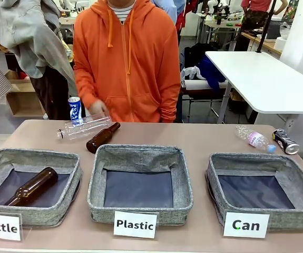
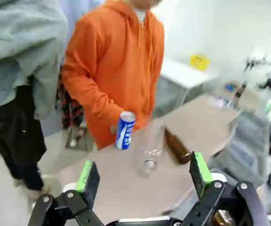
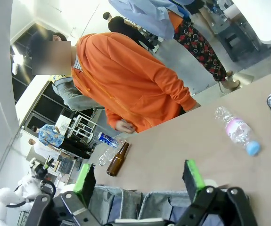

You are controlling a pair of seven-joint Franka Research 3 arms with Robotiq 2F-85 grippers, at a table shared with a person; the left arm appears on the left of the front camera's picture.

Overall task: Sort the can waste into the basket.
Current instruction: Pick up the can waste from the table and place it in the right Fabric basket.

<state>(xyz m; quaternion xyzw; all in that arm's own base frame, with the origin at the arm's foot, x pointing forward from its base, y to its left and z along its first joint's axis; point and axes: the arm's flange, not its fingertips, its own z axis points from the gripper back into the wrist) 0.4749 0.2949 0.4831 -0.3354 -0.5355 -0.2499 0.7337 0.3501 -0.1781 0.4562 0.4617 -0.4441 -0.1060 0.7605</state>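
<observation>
— So, left to right on your front view: what lies where?
— Left: basket signed "Bottle" (image 1: 67, 158), with one brown glass bottle (image 1: 32, 187) inside. Behind it, at the far edge of the table (image 1: 193, 136), the blue and white can (image 1: 75, 109) stands upright. The person's hand (image 1: 97, 109) is just beside it; I cannot tell whether they touch. Next, a clear plastic bottle (image 1: 82, 128) and a second brown bottle (image 1: 103, 137) lie on the table. Centre: basket signed "Plastic" (image 1: 139, 152). Right: basket signed "Can" (image 1: 248, 157); both cans are outside it. Behind it lie a pink-labelled plastic bottle (image 1: 255, 139) and, far right, the dark can (image 1: 285, 141) on its side.
— And your grippers?
— On my wrist views, left gripper (image 2: 143, 168): green pads (image 2: 85, 170) wide apart, gripping nothing. Right gripper (image 3: 138, 175): likewise spread, gripping nothing.
</observation>
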